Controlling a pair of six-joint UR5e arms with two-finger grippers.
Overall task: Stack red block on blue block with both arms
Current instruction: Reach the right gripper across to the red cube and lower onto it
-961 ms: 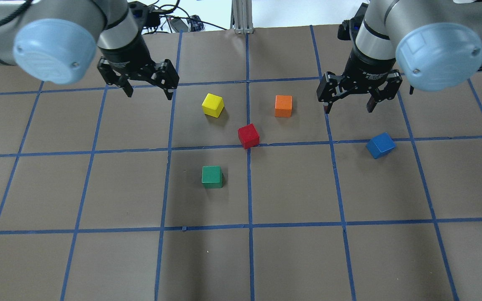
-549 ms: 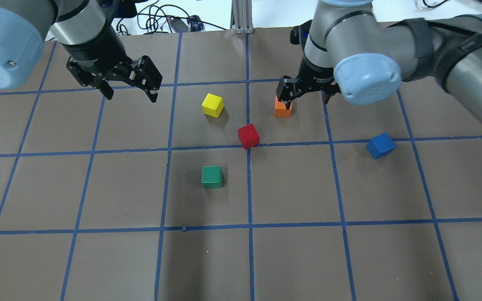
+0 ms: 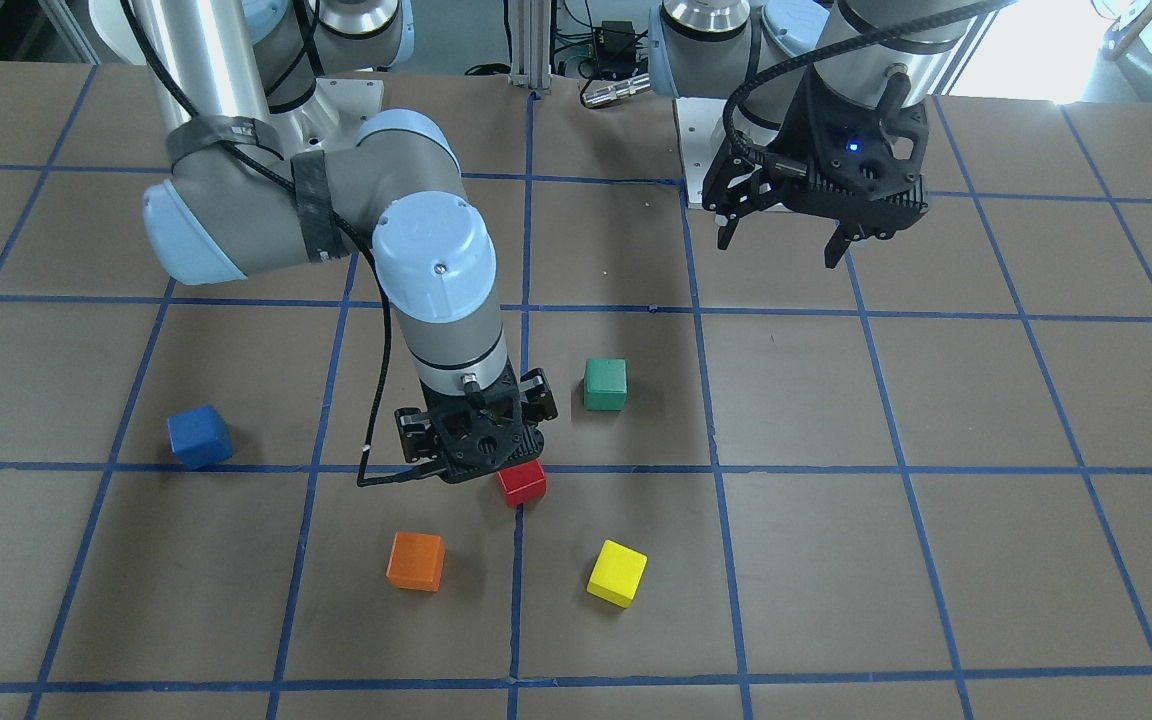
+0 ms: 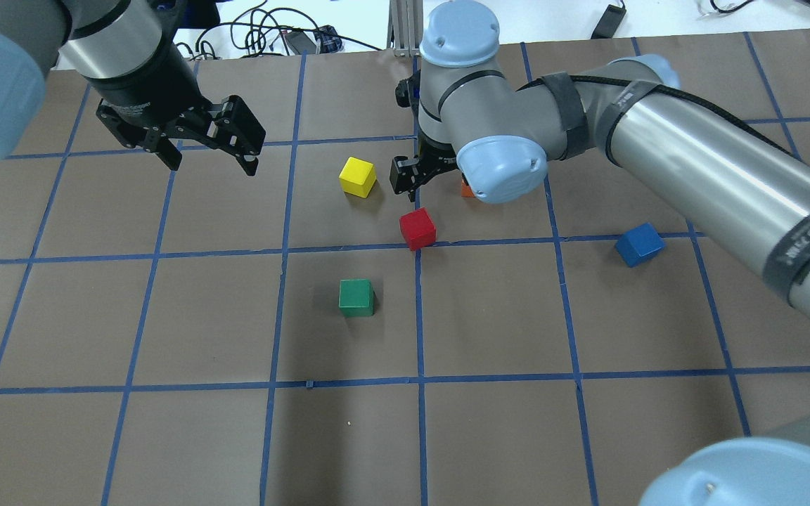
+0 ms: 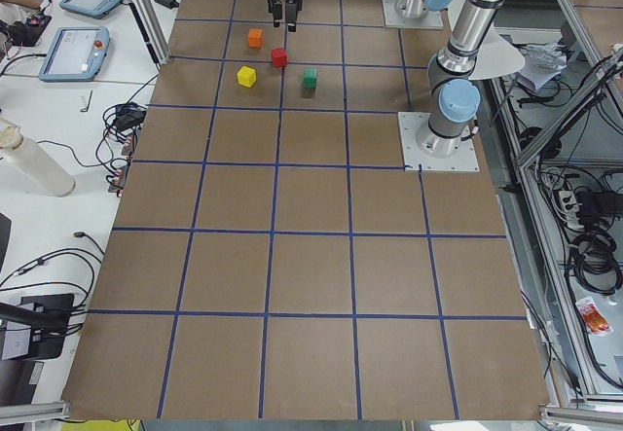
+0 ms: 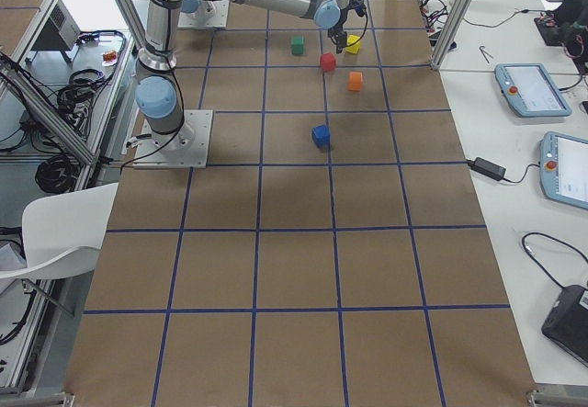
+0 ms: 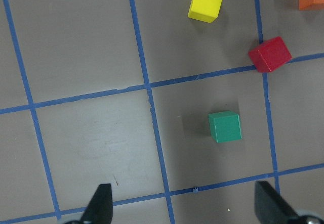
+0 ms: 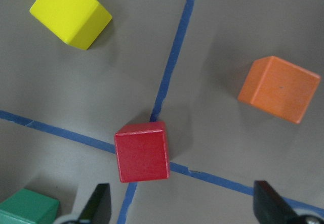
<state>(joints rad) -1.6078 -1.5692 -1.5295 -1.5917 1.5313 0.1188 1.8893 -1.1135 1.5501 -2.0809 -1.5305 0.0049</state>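
step: approach for pickup | right gripper (image 8: 185, 211) fingers apart, hovering just far of red block (image 8: 142, 152) — block on mid-table tape crossing | blue block (image 4: 639, 244) well right | left gripper (image 4: 212, 166) apart, far-left | next, likely: centre, descend, close

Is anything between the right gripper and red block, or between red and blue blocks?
Nothing visible. The right gripper hangs open above the red block; the orange block lies off the line to the blue block.
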